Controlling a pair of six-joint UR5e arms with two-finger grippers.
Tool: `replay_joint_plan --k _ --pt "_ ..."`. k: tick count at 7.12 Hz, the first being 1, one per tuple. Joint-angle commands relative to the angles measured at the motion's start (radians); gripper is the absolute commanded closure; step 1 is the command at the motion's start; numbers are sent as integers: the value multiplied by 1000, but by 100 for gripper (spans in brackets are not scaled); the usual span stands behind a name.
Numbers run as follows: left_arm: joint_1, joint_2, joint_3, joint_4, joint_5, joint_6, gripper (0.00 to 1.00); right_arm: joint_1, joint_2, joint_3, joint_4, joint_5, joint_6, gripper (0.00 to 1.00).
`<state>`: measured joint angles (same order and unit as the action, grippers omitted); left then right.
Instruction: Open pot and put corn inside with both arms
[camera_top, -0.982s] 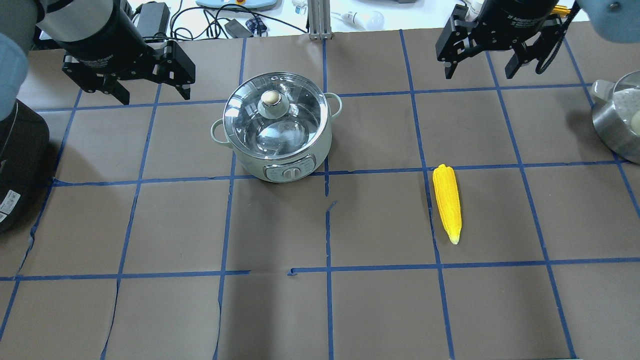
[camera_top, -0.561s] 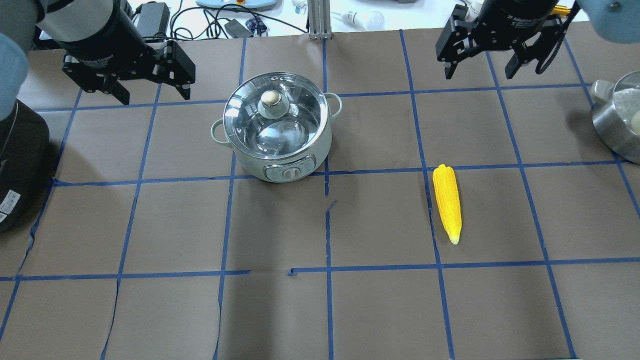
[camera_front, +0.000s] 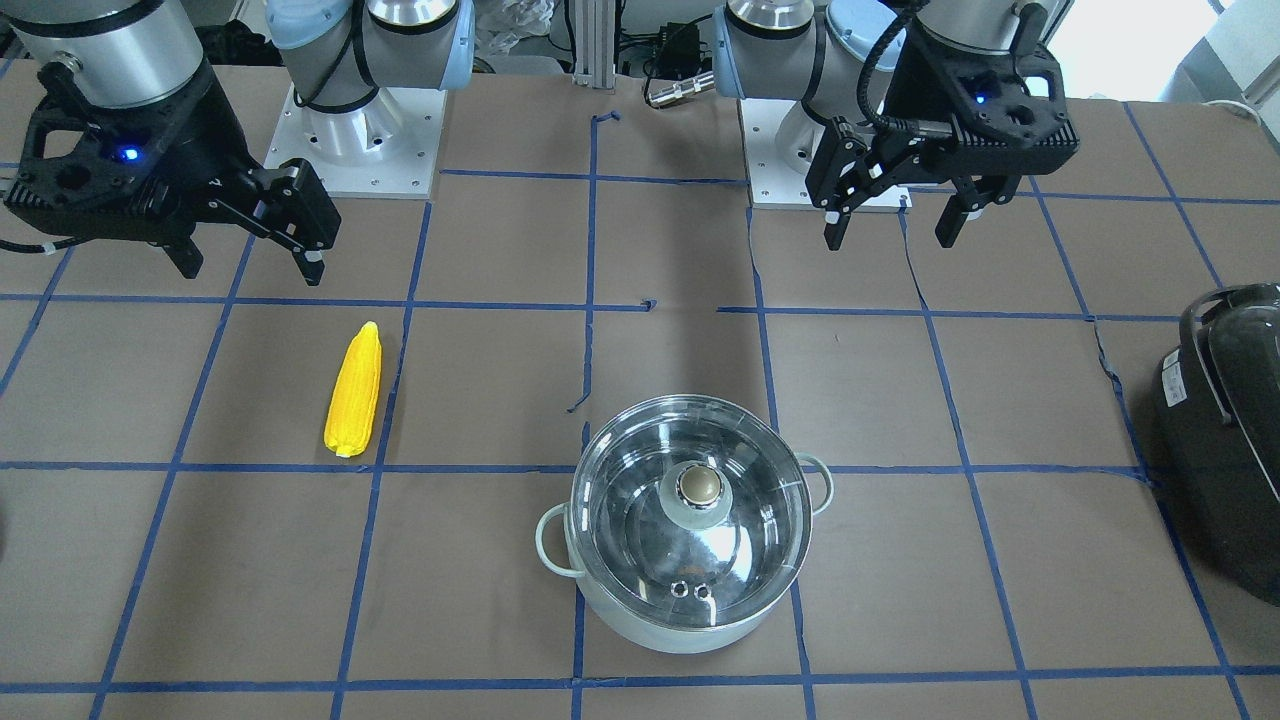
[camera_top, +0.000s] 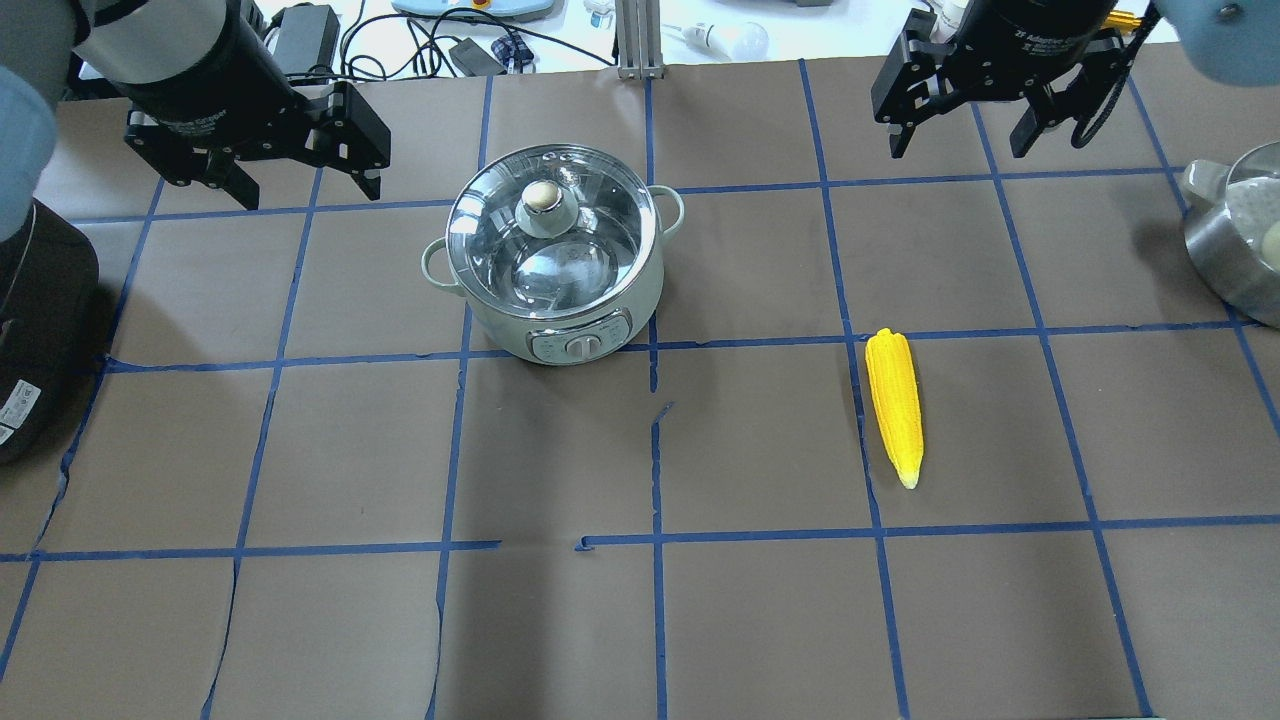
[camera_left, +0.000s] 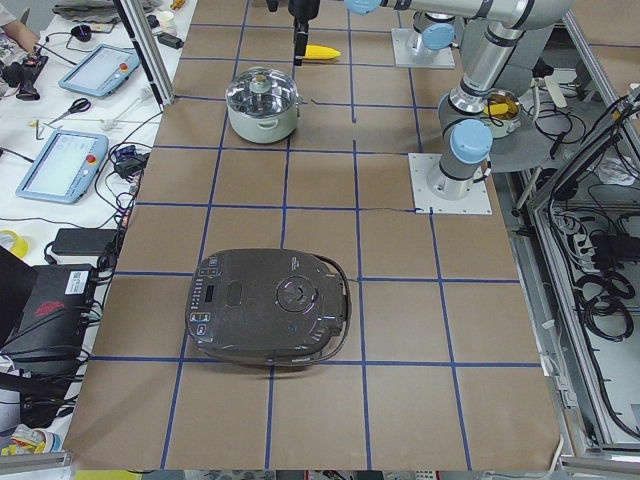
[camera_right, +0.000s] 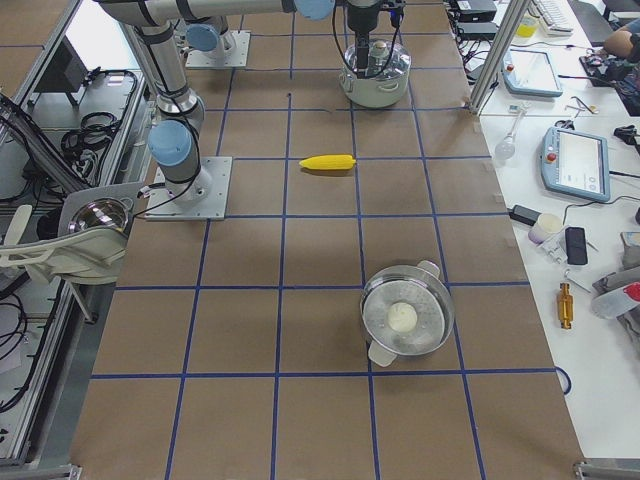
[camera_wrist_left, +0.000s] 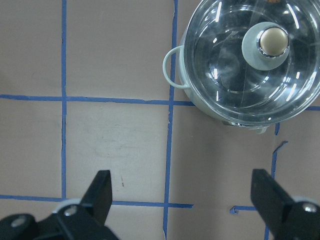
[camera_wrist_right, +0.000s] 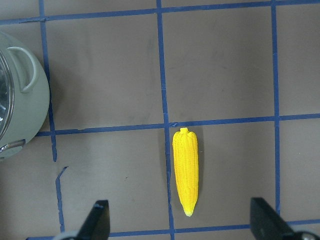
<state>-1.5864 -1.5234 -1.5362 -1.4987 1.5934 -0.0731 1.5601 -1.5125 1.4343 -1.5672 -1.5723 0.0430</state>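
OK, front view: left hand (camera_front: 890, 228) and right hand (camera_front: 250, 265) both hang spread wide, empty, arms cropped at the top edge. Pot (camera_front: 690, 630), mint walls, glass lid (camera_front: 630, 530) seated, metallic knob (camera_front: 699, 485); reflections blur the steel inside. Overhead: ribbed yellow corn (camera_top: 893, 405) lies flat on the brown-paper bench (camera_top: 760, 620), well apart from pot, on the right hand's side. Side views: hands mostly cut off. Wrist cams: only black fingertips (camera_wrist_left: 102, 187) show; pot cropped in both.

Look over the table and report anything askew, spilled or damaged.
Nothing spilled: the pot stands upright with its lid seated, and the corn lies flat. Only the blue tape near the middle of the table is lifted and broken, with a gap in one line.
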Motion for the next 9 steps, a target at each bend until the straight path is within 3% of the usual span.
replay_joint_plan --k 1,6,9 --pt "-6 -18 5 -2 9 -10 0 0 0 0 -1 0 0 0" --pt "-7 -79 16 63 2 -2 0 0 0 0 -1 0 0 0" --pt "-56 -225 28 246 -3 -98 0 -9 3 0 12 0 11 0"
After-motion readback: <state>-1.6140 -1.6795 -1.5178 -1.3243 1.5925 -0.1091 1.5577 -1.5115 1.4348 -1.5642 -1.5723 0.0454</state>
